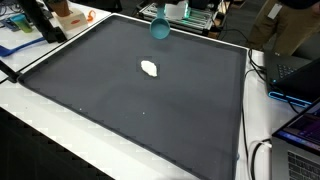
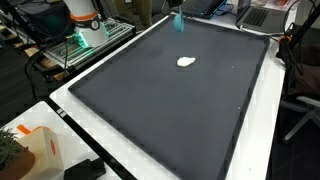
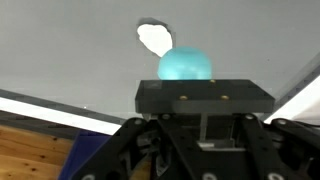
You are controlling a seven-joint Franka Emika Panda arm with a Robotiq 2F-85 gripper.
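Teal cup (image 1: 160, 27) is seen clenched by the gripper (image 1: 163, 15) above the dark mat (image 1: 120, 110). Transport is judged underway; steady lowering is required

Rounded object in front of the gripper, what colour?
Turquoise. The rounded object shows best in the wrist view.

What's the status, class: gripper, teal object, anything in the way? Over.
Gripper: jaws closed on teal object. Teal object right at gripper, by mat edge. White piece lies apart, mid-mat.
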